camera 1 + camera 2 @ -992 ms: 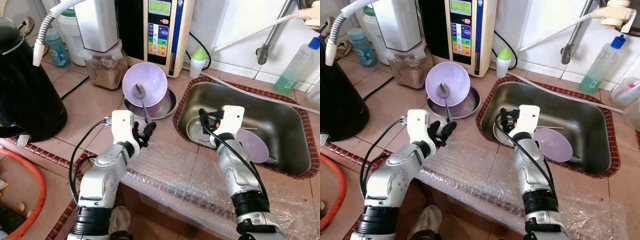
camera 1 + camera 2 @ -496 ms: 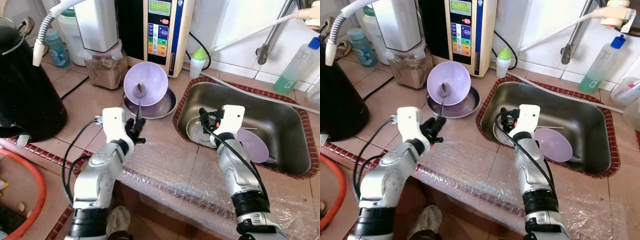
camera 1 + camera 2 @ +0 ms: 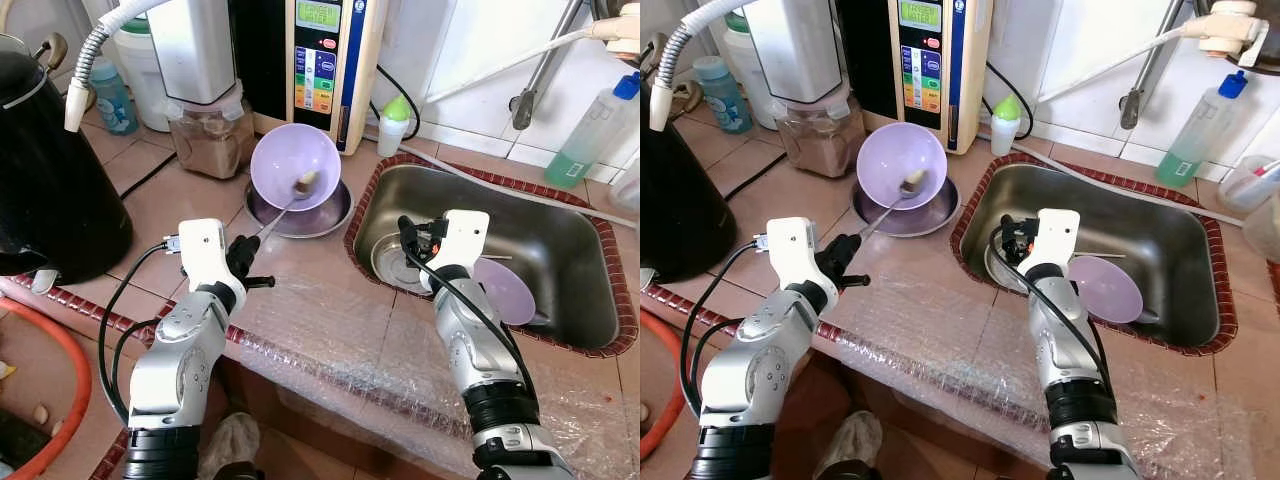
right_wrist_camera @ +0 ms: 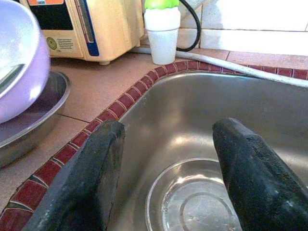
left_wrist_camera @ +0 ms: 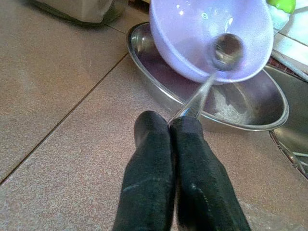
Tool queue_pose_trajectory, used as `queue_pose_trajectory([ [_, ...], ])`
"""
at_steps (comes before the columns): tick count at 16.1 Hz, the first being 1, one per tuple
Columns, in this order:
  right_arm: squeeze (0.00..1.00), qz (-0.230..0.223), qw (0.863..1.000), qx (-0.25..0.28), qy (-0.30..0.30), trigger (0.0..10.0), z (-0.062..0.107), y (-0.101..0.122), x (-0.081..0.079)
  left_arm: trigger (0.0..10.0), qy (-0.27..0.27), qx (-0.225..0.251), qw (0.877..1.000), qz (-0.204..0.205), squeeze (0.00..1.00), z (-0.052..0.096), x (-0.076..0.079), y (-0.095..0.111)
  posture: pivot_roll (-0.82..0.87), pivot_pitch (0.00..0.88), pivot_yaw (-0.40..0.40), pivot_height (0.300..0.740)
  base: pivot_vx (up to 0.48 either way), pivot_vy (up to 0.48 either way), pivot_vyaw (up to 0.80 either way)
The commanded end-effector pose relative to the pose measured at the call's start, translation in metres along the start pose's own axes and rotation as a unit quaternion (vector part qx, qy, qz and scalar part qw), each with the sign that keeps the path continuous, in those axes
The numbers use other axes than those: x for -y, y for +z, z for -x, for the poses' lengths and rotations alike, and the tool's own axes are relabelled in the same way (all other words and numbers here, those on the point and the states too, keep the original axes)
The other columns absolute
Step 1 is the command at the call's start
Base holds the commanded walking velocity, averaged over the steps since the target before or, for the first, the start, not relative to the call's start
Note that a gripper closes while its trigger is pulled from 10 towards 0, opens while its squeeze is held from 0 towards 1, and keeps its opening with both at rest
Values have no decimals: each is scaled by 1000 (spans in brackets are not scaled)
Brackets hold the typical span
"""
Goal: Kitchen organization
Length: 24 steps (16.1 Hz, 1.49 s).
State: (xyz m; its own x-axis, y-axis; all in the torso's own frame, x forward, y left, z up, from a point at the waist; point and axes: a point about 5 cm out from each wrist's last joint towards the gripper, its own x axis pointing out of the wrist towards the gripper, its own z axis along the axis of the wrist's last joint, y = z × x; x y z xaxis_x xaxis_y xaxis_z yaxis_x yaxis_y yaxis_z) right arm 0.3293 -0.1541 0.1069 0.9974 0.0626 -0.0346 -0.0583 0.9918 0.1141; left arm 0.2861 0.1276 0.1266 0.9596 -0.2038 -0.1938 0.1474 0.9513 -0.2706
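A metal spoon (image 3: 284,203) rests with its head inside a tilted purple bowl (image 3: 290,160), which leans on a shallow steel plate (image 3: 337,214) on the tiled counter. My left gripper (image 3: 247,270) is shut on the tip of the spoon's handle; the wrist view shows the spoon (image 5: 201,94) rising from the closed fingers (image 5: 150,159) into the bowl (image 5: 187,38). My right gripper (image 3: 411,241) hovers open over the left part of the steel sink (image 3: 570,235), above a round steel dish. A second purple bowl (image 3: 507,291) lies in the sink.
A black kettle (image 3: 50,190) stands at the left, with a blender jar of brown powder (image 3: 210,135) and a water machine (image 3: 325,60) behind the bowl. A green-capped bottle (image 3: 396,124) and a soap bottle (image 3: 590,130) stand by the sink. Bubble wrap (image 3: 350,340) covers the counter's front edge.
My left gripper has drawn back to the left and shut on the spoon's handle. The spoon has swung so its handle points left, its head sliding right in the bowl. The right arm is still.
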Motion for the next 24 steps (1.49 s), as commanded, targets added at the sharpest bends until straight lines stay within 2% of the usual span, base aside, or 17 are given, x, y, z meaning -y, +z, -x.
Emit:
queue_pose_trajectory([
  [1,0,0,1000,0,-2,10000,-2,2,-1,0,-1,4,1000,1,0,2,0,2,38,0,-38,740,0,0,0],
  [4,0,-1,1000,0,-2,10000,-2,2,-1,0,-3,3,1000,-7,0,1,-1,3,38,0,-36,740,0,0,0],
  [5,0,-2,1000,1,-2,10000,-2,2,-1,10000,-7,11,1000,-17,0,0,-1,7,38,0,-34,740,0,0,0],
  [6,0,-2,1000,1,-2,10000,-2,1,-1,10000,-7,19,1000,-16,769,0,-2,11,39,0,-33,740,0,0,0],
  [7,0,-2,1000,0,-3,10000,-2,1,-1,10000,-9,28,999,-16,1000,0,-2,14,39,0,-33,740,0,0,0],
  [9,0,-2,1000,1,-4,10000,-2,1,0,10000,-24,47,997,-50,1000,3,-3,22,39,0,-33,740,0,0,0],
  [13,0,-2,1000,1,-4,10000,-3,2,0,10000,-42,50,994,-83,1000,6,-3,25,44,0,-36,740,0,0,0],
  [15,0,-3,1000,2,-2,10000,-4,3,-1,10000,-78,42,989,-119,1000,7,2,26,47,0,-38,740,0,0,0],
  [16,0,-3,1000,2,-1,10000,-4,3,-1,10000,-113,27,981,-155,1000,10,5,23,47,0,-38,740,0,0,0],
  [19,0,-3,1000,1,-1,10000,-4,2,-1,10000,-117,2,975,-189,1000,8,-4,12,45,0,-38,740,0,0,0],
  [22,0,-1,1000,1,-2,10000,-2,2,0,10000,-102,-7,974,-201,1000,3,-14,10,34,0,-33,740,0,0,0],
  [23,0,-1,1000,1,-4,10000,-1,1,1,10000,-96,-17,974,-206,357,0,-19,7,30,0,-30,740,0,0,0],
  [24,0,-1,1000,0,-4,10000,0,0,2,10000,-90,-26,973,-211,0,-4,-24,4,27,0,-29,740,0,0,0],
])
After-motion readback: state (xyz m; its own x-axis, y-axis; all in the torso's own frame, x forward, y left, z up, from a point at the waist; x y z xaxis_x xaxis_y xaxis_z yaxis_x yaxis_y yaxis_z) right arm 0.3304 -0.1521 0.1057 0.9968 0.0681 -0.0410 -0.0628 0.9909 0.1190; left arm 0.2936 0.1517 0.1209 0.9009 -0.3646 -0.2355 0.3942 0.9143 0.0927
